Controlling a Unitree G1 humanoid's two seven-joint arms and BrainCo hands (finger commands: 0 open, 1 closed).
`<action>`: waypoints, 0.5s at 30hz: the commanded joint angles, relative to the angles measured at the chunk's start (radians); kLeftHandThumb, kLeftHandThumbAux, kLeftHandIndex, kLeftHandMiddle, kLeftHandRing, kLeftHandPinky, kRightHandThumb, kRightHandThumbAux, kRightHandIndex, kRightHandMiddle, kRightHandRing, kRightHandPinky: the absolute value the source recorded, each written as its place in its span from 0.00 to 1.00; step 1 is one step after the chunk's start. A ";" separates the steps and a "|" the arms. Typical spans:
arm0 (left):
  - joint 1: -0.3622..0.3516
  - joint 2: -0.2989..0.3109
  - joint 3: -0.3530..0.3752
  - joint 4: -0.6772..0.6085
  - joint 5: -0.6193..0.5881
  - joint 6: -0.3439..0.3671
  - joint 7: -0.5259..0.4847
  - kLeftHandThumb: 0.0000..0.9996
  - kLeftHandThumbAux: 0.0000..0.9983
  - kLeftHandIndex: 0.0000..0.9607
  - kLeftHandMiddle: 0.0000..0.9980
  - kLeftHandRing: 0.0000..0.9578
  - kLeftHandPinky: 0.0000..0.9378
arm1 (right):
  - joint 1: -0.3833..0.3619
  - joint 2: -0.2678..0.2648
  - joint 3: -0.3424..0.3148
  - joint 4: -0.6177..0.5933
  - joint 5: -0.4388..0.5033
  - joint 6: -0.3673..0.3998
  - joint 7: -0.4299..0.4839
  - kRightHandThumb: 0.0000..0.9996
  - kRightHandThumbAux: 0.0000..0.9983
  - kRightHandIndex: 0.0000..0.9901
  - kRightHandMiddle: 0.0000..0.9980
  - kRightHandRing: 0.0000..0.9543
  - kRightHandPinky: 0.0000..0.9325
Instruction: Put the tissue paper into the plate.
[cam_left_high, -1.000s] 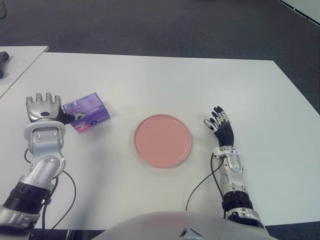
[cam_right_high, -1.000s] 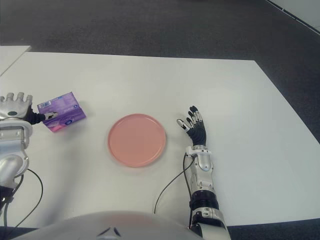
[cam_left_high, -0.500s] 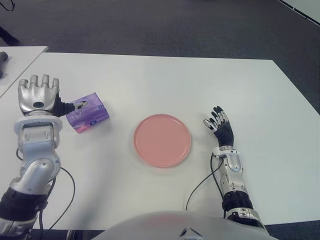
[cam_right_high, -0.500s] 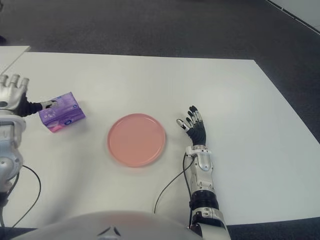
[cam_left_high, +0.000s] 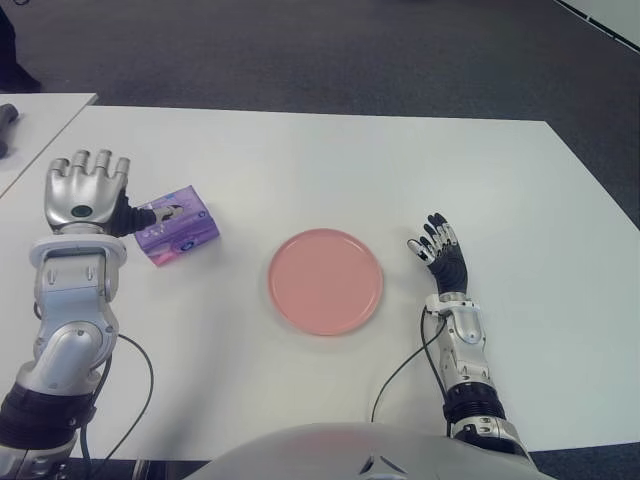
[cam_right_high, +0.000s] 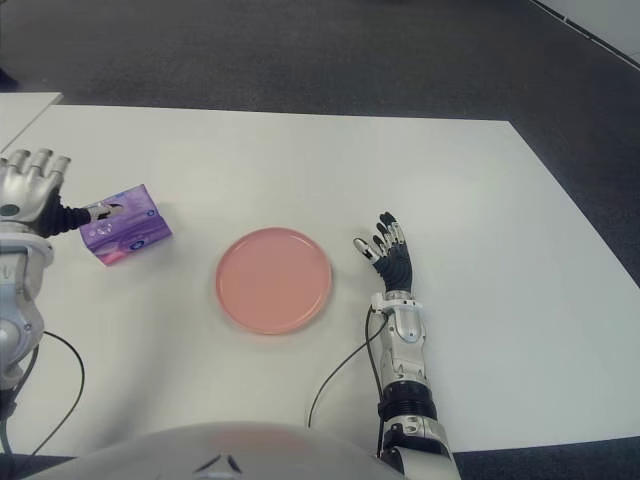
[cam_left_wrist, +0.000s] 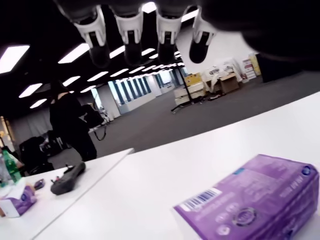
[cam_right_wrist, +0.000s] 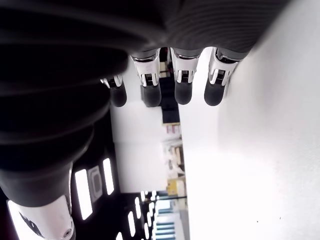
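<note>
White smooth table (cam_left_high: 300, 160); glossy purple tissue pack (cam_left_high: 177, 225) beside spread, empty left hand (cam_left_high: 85, 195); round pink plate (cam_left_high: 325, 281).

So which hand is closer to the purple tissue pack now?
Left. The left hand is right beside the tissue pack, fingers open; the right hand is beyond the plate.

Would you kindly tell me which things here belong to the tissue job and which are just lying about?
Job: purple tissue pack; pink plate; left hand, open beside the pack.

Lying about: dark object and bottle on the neighbouring table; right hand, idle right of the plate.
</note>
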 joint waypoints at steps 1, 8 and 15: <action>0.019 -0.005 -0.004 0.048 -0.036 -0.043 0.054 0.12 0.11 0.00 0.00 0.00 0.00 | 0.029 0.009 -0.001 0.028 0.009 0.029 -0.005 0.13 0.74 0.00 0.01 0.01 0.05; 0.022 0.007 -0.003 0.071 -0.075 -0.087 0.069 0.10 0.10 0.00 0.00 0.00 0.00 | 0.030 0.008 -0.001 0.026 0.010 0.030 -0.005 0.13 0.74 0.00 0.01 0.01 0.05; 0.012 0.011 -0.016 0.103 -0.095 -0.118 0.058 0.10 0.10 0.00 0.00 0.00 0.00 | 0.033 0.008 -0.001 0.023 0.011 0.029 -0.004 0.13 0.74 0.00 0.01 0.01 0.05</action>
